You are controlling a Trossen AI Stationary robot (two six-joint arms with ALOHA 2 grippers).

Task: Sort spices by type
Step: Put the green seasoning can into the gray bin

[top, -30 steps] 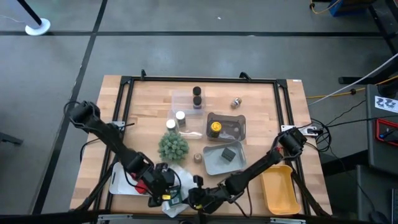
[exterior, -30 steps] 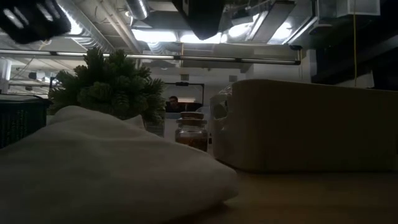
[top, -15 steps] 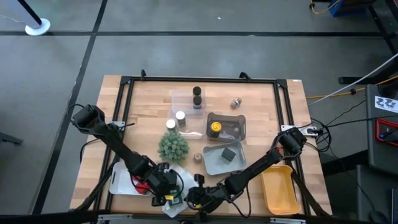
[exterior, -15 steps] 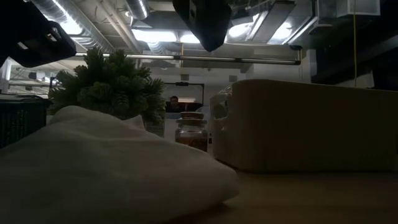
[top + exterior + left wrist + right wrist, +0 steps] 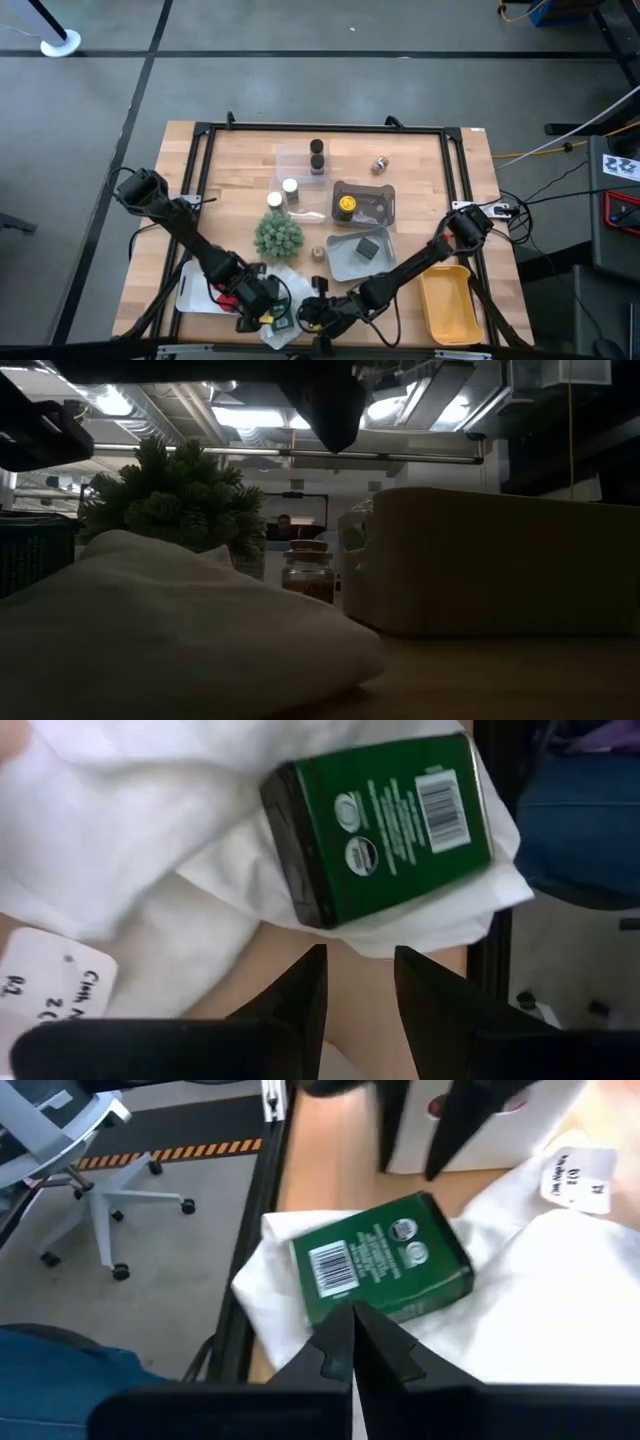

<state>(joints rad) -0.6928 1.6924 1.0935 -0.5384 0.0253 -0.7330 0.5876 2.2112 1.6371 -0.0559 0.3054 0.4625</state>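
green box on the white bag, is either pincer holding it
No. The green box lies loose on the white bag. The left pincer, part open, and right pincer, shut, are both just short of it, gripping nothing.

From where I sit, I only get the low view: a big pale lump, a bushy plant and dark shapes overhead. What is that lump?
Observer: A white plastic bag. A green box with a barcode lies on it, near the table's front edge.
Operator: And the dark shapes above?
Observer: Both claws. The right claw, shut, points at the green box from one side; the left claw faces it from the other, holding nothing.
Operator: Are any spices in trays yet?
Observer: From above, a yellow-capped jar sits in a dark tray, and a dark grey block sits in the grey tray next to it.
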